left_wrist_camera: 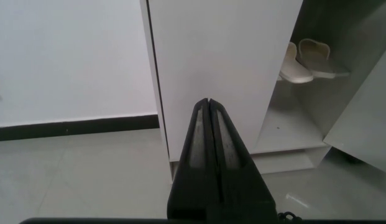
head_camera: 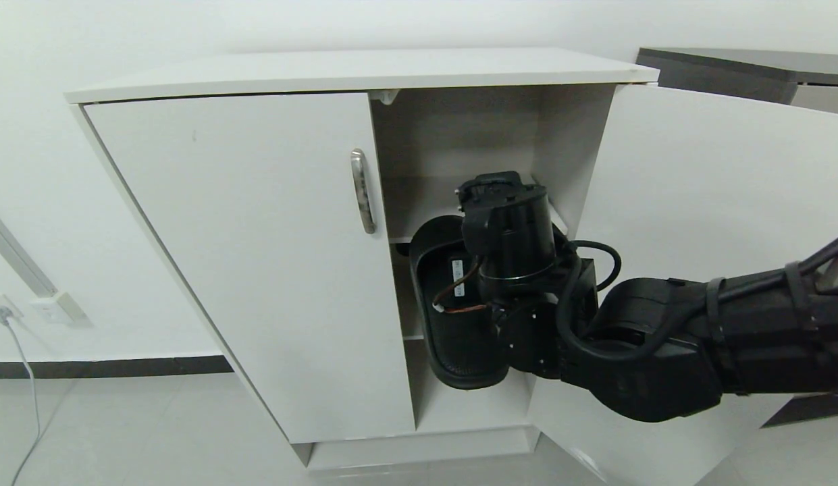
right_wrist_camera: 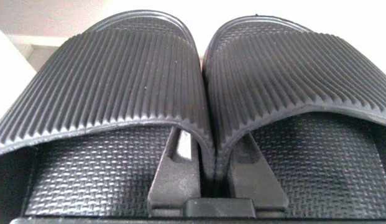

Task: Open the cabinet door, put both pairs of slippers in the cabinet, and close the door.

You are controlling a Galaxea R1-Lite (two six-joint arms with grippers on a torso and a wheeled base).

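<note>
"So, what's the left hand (left_wrist_camera: 209, 143) up to?"

"Holding nothing, fingers pressed together, facing the closed left door (head_camera: 256, 256) of the cabinet (head_camera: 351, 67), apart from it. Past that door, a pair of pale slippers (left_wrist_camera: 304, 59) sits on a shelf (left_wrist_camera: 332, 73) inside."

"And the black slippers (head_camera: 452, 337)?"

"Up on end in the open half, just right of the handle (head_camera: 362, 191). The right hand (right_wrist_camera: 208, 165) is clamped on their two inner straps, pinching the pair together. The right door (head_camera: 702, 202) stands wide open."

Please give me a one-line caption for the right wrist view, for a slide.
Right gripper pinching together the inner strap edges of two black ribbed slippers.
</note>
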